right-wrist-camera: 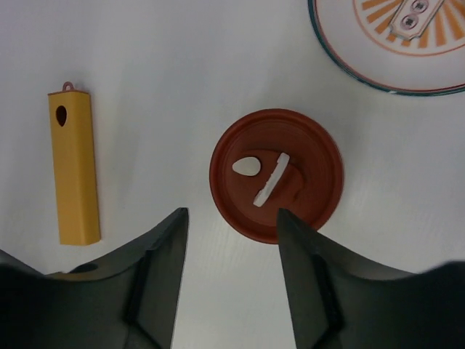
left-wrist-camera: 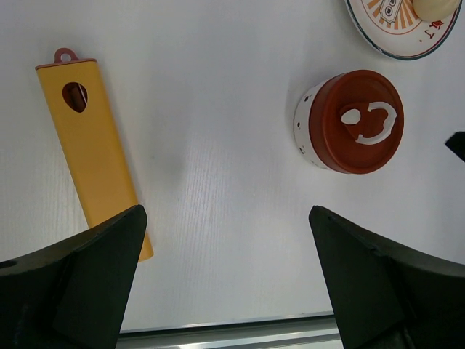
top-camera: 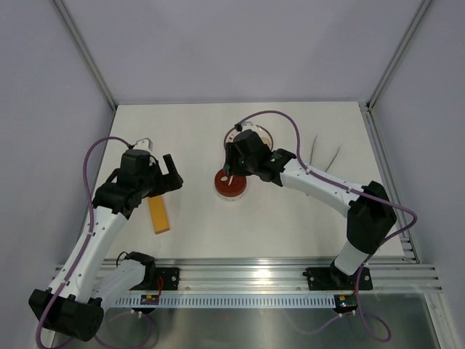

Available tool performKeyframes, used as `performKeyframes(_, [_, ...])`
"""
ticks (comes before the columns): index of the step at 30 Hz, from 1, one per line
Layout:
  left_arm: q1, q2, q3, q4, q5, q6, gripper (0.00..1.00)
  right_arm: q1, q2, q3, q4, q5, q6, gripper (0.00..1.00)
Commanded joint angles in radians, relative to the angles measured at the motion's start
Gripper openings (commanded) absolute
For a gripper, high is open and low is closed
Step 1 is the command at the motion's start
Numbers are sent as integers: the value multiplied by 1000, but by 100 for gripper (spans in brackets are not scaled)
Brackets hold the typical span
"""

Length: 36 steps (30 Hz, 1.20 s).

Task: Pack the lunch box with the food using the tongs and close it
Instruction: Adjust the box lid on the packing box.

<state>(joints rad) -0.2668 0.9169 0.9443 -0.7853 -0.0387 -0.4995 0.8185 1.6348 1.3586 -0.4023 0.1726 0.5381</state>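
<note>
The lunch box (top-camera: 229, 185) stands mid-table with its dark-red lid (right-wrist-camera: 276, 174) on it, the white curled mark facing up. In the left wrist view its white wall (left-wrist-camera: 304, 123) shows under the lid. My right gripper (right-wrist-camera: 232, 218) hovers above the lid, jaws partly apart with nothing between them. My left gripper (left-wrist-camera: 225, 218) is wide open over bare table, left of the lunch box. The tongs (top-camera: 333, 158) lie at the right of the table. One beige piece of food (left-wrist-camera: 436, 7) sits on the plate.
The white patterned plate (right-wrist-camera: 378, 73) lies just behind the lunch box, mostly under my right arm in the top view. A flat yellow-orange bar (top-camera: 158, 213) lies left of the lunch box, under my left gripper (top-camera: 171, 174). The metal rail runs along the near edge.
</note>
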Motion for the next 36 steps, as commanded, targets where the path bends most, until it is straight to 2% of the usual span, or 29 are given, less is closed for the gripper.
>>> performKeyframes(1, [0, -27, 42, -12, -29, 21, 99, 11, 60, 48, 52, -100, -26, 55])
performKeyframes(5, [0, -32, 33, -14, -32, 19, 99, 11, 129, 68, 66, -116, -18, 37])
performKeyframes(16, [-2, -49, 14, -17, -36, 29, 99, 7, 226, 33, 28, -1, 13, 33])
performKeyframes(21, [-2, -47, 5, -9, -33, 29, 99, 7, 212, 27, -12, 47, 48, 25])
performKeyframes(26, [0, -47, 5, -9, -33, 32, 99, 10, 155, 10, 69, -57, 13, 23])
performKeyframes(30, [0, -44, 5, -6, -35, 29, 99, 14, 154, 79, 60, -91, -27, 23])
performKeyframes(36, [0, -47, 2, -8, -32, 27, 99, 5, 236, 157, 5, -7, -38, 22])
